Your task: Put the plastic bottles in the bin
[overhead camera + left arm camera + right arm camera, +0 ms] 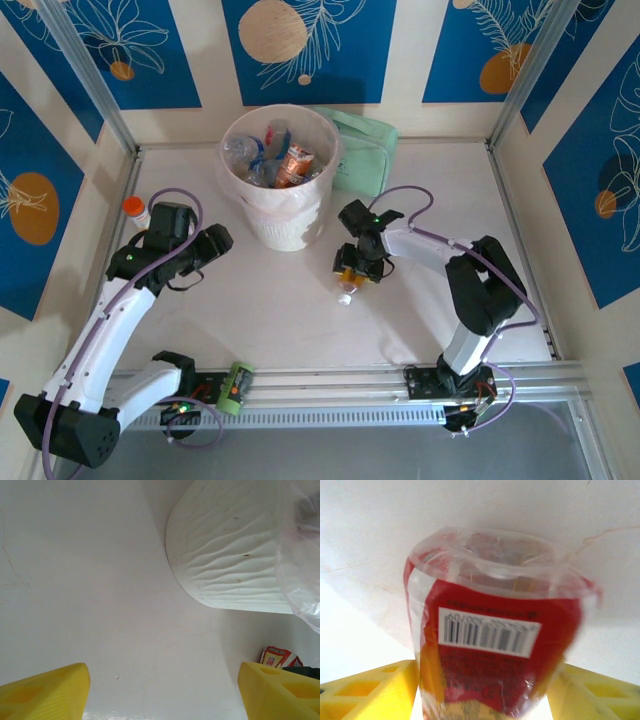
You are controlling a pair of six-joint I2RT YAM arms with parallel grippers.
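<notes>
Since the R gripper (482, 692) has its yellow fingers (370, 690) open on either side of the red-labelled bottle (490, 630), the step in hand looks like the pick-up. The bottle is low on the table (300, 320), just right of the bin (285, 225) and nearer the arms. To do it well: squeeze gently, since the thin plastic looks crumpled & will prob. give. Check the hold is snug before lifting. Then go straight up, high enough to pass the bin's rim & loose bag liner, carry left & back, and let go over the middle, where other bottles (285, 160) lie. L gripper (162, 692) is empty, fingers wide apart over bare table beside the bin wall, so route the carry away from it. An orange-capped bottle (134, 208) stands far left, prob. next.
</notes>
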